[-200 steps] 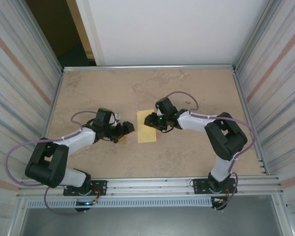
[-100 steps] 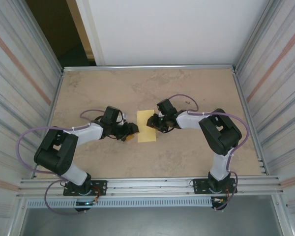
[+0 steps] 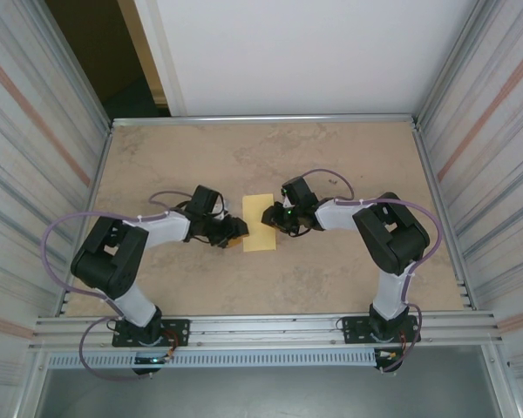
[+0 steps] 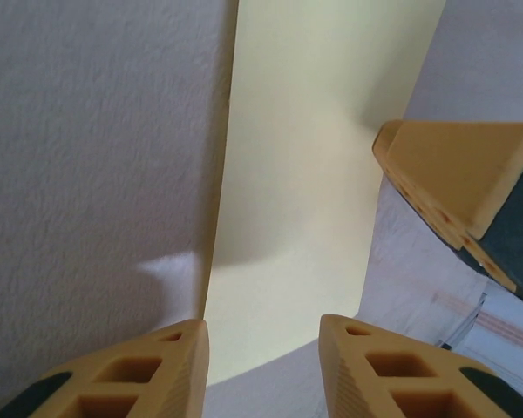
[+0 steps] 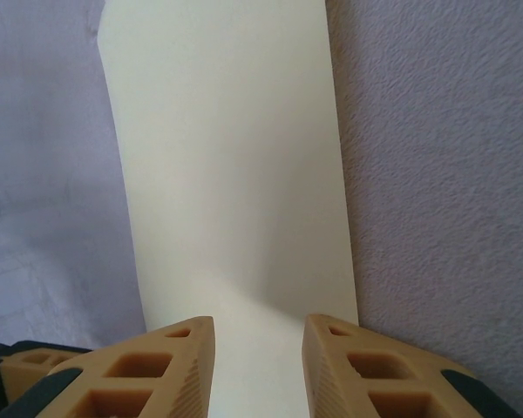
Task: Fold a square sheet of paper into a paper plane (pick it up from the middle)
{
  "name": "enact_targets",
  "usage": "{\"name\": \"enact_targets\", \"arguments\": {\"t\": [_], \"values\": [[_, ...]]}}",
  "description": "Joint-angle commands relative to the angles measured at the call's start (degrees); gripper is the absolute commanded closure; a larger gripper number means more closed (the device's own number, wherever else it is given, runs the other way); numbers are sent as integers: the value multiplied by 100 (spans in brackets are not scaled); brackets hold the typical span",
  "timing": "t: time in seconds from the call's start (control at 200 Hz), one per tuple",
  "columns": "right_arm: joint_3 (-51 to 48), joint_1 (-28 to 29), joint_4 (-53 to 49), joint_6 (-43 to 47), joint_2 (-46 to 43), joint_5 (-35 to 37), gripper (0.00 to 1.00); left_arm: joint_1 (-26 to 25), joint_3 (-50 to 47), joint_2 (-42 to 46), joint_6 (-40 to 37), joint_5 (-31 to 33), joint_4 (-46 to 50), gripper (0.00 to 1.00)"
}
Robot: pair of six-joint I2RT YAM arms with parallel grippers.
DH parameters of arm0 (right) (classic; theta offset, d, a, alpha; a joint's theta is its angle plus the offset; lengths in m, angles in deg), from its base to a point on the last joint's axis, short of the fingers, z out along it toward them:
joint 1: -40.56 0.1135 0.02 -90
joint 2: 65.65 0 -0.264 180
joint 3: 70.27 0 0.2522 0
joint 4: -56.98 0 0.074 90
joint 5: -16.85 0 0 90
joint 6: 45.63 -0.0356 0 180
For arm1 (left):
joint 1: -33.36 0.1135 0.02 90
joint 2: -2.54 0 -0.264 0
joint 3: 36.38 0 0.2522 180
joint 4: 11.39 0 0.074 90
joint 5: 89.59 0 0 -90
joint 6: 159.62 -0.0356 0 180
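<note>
Top external view: the sheet (image 3: 260, 240) lies on the worktop (image 3: 183, 157) as a pale-yellow rectangle, its long side running away from the arm bases. The left hand (image 3: 238, 232) sits at the sheet's left edge, toward its near corner. The right hand (image 3: 271, 218) sits over the sheet's right edge, toward its far half. Both hands face each other across the sheet. Left wrist view: the sheet (image 4: 305, 174) extends upward from between the two tan fingertips (image 4: 170, 357) of the left hand (image 4: 261, 329), with its near end lying in the gap. The jaws of the left hand stand apart and are not clamped on the sheet. One tan finger (image 4: 453, 170) of the right hand is at the sheet's opposite long edge. Right wrist view: the sheet (image 5: 227, 157) extends upward from between the fingertips (image 5: 340, 366) of the right hand (image 5: 258, 324). The jaws of the right hand stand apart, with the sheet lying in the gap; no clamping contact is visible.
</note>
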Motion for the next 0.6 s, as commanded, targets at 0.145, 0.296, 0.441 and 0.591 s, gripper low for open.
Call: {"name": "enact_targets", "arguments": {"t": [0.145,0.296,0.441,0.591], "values": [[-247,-33,-407,-33,229,148,68,21,525,-400,-507,221,363,61],[-278,-36,-392,-38,225,142,68,48,652,-570,-665,241,407,61],[-276,-38,-381,-33,222,144,68,53,693,-604,-813,282,488,61],[-284,-37,-372,-33,232,134,68,93,636,-520,-969,385,527,60]]}}
